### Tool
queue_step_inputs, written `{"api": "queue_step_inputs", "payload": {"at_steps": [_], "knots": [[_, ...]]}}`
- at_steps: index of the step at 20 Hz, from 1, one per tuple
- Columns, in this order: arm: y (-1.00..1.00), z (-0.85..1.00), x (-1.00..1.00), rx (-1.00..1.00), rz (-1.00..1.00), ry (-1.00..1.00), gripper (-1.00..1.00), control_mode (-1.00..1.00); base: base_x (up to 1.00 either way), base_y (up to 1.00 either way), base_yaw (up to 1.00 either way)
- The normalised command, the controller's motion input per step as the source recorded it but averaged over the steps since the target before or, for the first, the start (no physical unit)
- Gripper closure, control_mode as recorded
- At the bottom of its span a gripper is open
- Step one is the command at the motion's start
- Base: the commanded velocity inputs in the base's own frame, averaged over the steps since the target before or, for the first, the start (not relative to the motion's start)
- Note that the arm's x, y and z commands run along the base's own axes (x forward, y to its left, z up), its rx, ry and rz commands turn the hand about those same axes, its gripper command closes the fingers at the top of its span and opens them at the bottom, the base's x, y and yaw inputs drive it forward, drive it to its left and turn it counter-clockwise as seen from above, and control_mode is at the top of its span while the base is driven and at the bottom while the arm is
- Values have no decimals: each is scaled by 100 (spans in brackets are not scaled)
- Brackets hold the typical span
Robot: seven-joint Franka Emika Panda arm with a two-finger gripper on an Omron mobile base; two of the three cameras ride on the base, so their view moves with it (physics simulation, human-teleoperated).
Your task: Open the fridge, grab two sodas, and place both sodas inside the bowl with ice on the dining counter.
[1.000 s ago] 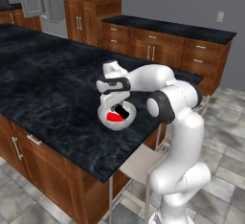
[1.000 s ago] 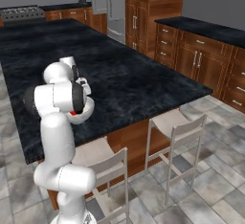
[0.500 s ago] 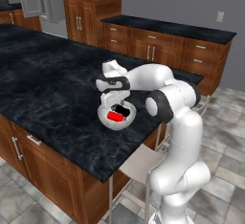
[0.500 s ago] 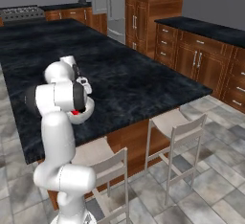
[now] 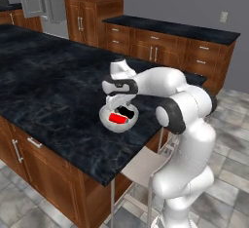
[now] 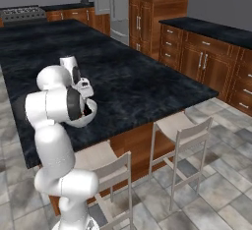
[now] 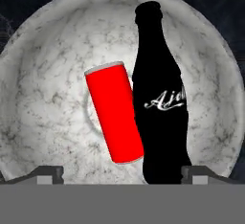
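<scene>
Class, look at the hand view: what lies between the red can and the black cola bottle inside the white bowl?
Nothing: in the hand view the red can lies against the black cola bottle, no gap between them, both in the white bowl.

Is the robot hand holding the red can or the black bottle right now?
Neither. The gripper is open above the bowl; can and bottle lie inside.

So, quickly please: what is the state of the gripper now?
Gripper: open, holding nothing, above the bowl with the red can and black bottle inside.
</scene>
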Motion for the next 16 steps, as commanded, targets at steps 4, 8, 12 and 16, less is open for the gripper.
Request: {"api": "queue_step_inputs", "payload": {"at_steps": [4, 8, 12, 16], "knots": [[-20, 46, -44, 13, 0, -22, -100, -100, 0, 0, 0], [-13, 46, -55, 12, 0, -22, -100, -100, 0, 0, 0], [-27, 37, -72, 13, 0, -21, -100, -100, 0, 0, 0], [-35, 39, -73, 12, 0, -21, -100, -100, 0, 0, 0]]}}
